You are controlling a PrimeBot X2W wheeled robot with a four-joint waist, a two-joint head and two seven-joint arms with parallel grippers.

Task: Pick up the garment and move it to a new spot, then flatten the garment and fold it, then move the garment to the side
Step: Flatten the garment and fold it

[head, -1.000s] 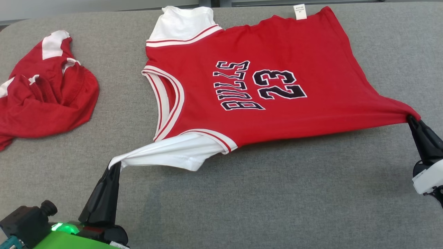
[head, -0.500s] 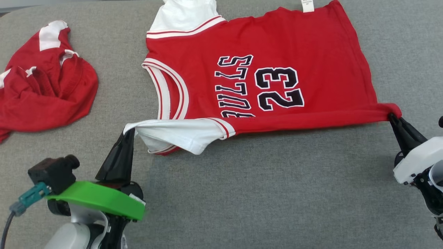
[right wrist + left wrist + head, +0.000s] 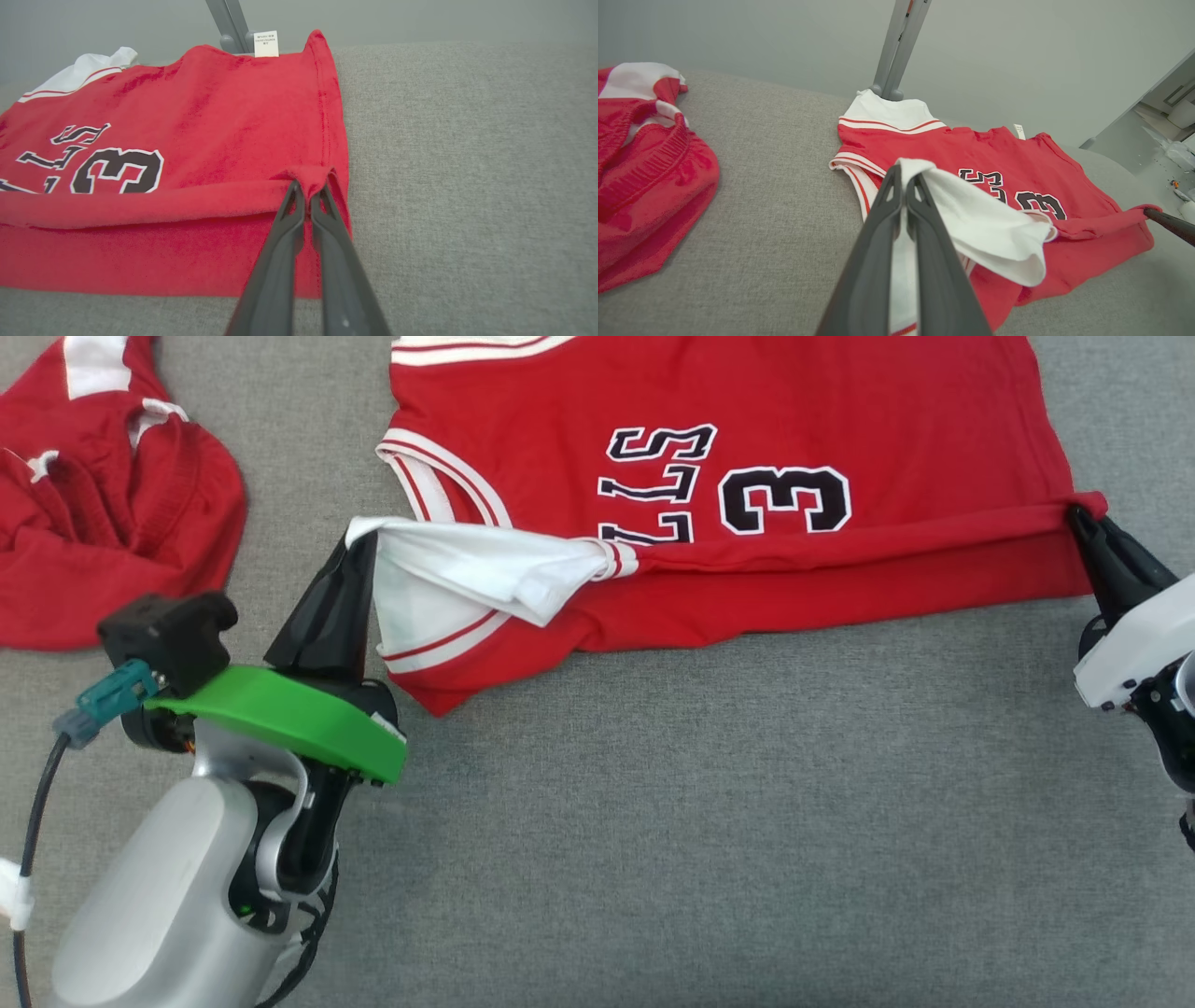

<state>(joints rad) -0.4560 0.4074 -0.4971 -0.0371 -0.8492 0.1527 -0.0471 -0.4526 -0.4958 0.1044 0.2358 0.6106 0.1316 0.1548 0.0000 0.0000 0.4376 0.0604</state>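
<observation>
Upper centre of frame: jersey (image 3: 747,392) on grey cushion (image 3: 700,803) | left gripper (image 3: 362,543) clamped on its white sleeve, right gripper (image 3: 1078,515) clamped on its hem corner | near edge now drawn over the lettering | fold likely halfway.

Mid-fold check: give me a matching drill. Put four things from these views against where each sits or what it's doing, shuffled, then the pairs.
Things:
1. left gripper
2. right gripper
3. crumpled red garment
4. white label

States:
A. at the far edge of the jersey
B. shut on the jersey's red hem corner
C. lying loose on the grey table, apart from the jersey
D. shut on the jersey's white sleeve

Pairs: 1-D, 2-B, 3-C, 4-A
</observation>
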